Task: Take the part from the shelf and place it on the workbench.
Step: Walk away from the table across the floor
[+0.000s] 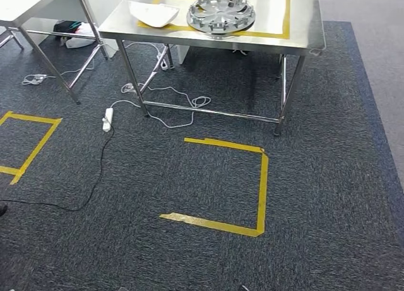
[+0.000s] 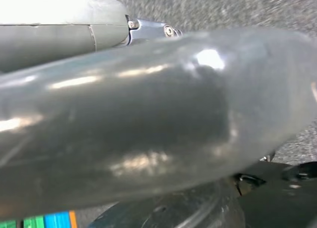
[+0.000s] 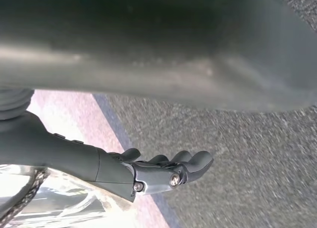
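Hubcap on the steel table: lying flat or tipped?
Flat. The hubcap rests level on the steel table, inside the yellow tape outline, beside a white part.

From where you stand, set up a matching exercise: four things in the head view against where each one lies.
Things:
1. hubcap
2. white part
3. power strip
4. yellow tape outline

Places:
A. on the carpet in front of the workbench, marking an open-sided square
B. on the workbench, on the right of the two items on it
C. on the carpet near the workbench's front left leg
D. on the workbench, left of the hubcap

Pairs: 1-B, 2-D, 3-C, 4-A
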### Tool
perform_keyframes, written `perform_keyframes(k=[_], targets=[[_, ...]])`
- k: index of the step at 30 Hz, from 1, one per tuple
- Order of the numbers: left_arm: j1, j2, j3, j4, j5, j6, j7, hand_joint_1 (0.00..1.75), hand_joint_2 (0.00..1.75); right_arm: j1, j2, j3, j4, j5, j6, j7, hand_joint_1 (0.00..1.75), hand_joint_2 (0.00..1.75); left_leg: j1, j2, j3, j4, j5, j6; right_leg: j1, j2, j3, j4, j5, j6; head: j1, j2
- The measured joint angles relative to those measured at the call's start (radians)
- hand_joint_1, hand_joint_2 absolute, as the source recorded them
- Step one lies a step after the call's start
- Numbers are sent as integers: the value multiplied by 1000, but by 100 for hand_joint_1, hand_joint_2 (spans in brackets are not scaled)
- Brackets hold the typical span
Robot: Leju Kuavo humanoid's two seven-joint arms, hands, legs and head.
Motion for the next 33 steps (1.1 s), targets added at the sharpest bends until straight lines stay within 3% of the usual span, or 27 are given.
perform_keyframes(k=[2,4,6,7,9,11,12,13,14,15,17,19,20,21,22,24,25,26,28,29,31,33], targets=[[0,0,0,0,0,0,0,0,0,-1,0,0,-1,0,1,0,0,0,-12,44,69,-136,48,16,5,-21,2,1,-3,2,0,0],[-3,0,0,0,1,0,0,0,0,-1,0,0,-2,0,2,0,0,0,-24,75,94,-200,56,24,10,-43,1,1,-6,9,0,0],[-1,0,1,0,1,0,0,0,0,-2,0,0,-4,0,3,0,0,0,-25,56,90,-206,58,29,11,-64,4,-3,-8,19,0,0],[3,0,2,0,1,0,0,0,0,-3,0,0,-5,0,3,0,0,0,-23,44,90,-211,62,33,10,-55,3,1,-14,25,1,0],[6,0,4,1,1,0,0,0,0,-6,-1,0,-8,0,4,0,0,0,-18,21,91,-219,70,43,6,-3,-21,56,-55,33,5,0],[2,-1,6,1,1,-2,1,0,0,-4,-2,0,-8,0,8,-1,0,0,-18,-4,86,-220,74,50,4,50,-80,179,-116,35,7,0],[0,-1,6,1,1,-3,1,0,0,-1,-2,0,-8,0,11,-1,0,0,-19,-19,85,-220,75,52,4,59,-109,236,-134,34,7,0],[0,-2,7,1,1,-5,1,0,0,1,-3,0,-8,0,14,-2,0,0,-21,-34,84,-219,76,52,5,64,-127,266,-135,33,6,0],[1,-2,7,1,1,-7,1,0,0,2,-3,1,-8,1,17,-3,0,0,-22,-49,84,-218,76,52,5,67,-129,260,-117,32,6,0],[2,-1,7,1,2,-8,1,0,0,2,-3,1,-8,1,19,-4,0,0,-23,-64,85,-217,77,52,5,73,-110,213,-81,29,6,0],[3,-2,7,1,2,-10,1,0,0,0,-5,1,-8,2,22,-6,0,0,-24,-90,83,-213,77,49,3,119,-52,79,-13,21,6,0],[0,-3,8,2,3,-14,0,0,0,0,-7,2,-9,3,26,-9,0,0,-22,-115,75,-209,79,39,1,161,-16,6,7,15,6,0],[0,-3,8,2,4,-16,-1,0,0,0,-8,2,-10,3,27,-11,0,0,-19,-128,70,-209,82,32,2,164,-11,0,5,12,6,0],[1,-3,8,2,4,-19,-2,0,0,1,-8,3,-10,3,28,-12,0,0,-17,-140,67,-211,86,25,2,152,-7,-3,7,8,6,0],[3,-2,8,2,4,-20,-2,0,0,1,-8,3,-11,3,29,-13,0,0,-17,-131,64,-209,85,18,1,138,-4,-8,11,3,5,0],[3,-1,9,3,4,-21,-3,0,0,0,-8,3,-13,3,29,-14,0,0,-20,-78,43,-165,57,8,-3,108,4,-19,16,-7,-1,0],[2,-2,9,3,4,-22,-4,0,0,1,-8,3,-14,3,29,-15,0,0,-19,-43,20,-116,30,2,-3,90,7,-21,15,-10,-5,0],[-1,-2,9,3,4,-23,-5,0,0,2,-9,3,-14,3,29,-15,0,0,-16,-24,-11,-53,-1,-3,-2,72,8,-21,13,-11,-7,0],[-1,-3,8,3,3,-25,-8,0,0,4,-9,3,-14,2,31,-18,0,0,-7,-11,-57,45,-31,-12,-2,37,11,-21,8,-12,-7,0],[1,-2,9,3,3,-26,-10,0,0,4,-10,4,-15,1,32,-21,0,0,-4,-7,-58,48,-20,-15,-2,23,13,-21,6,-11,-7,0],[5,-1,9,3,3,-29,-14,0,0,3,-10,4,-18,0,32,-28,0,0,-1,13,-4,-52,43,-15,-2,-3,21,-21,-1,-7,-8,0],[2,0,9,3,3,-31,-17,0,0,2,-10,7,-20,-2,31,-35,0,0,-10,60,57,-171,82,-7,2,-26,26,-20,-10,4,-8,0]])
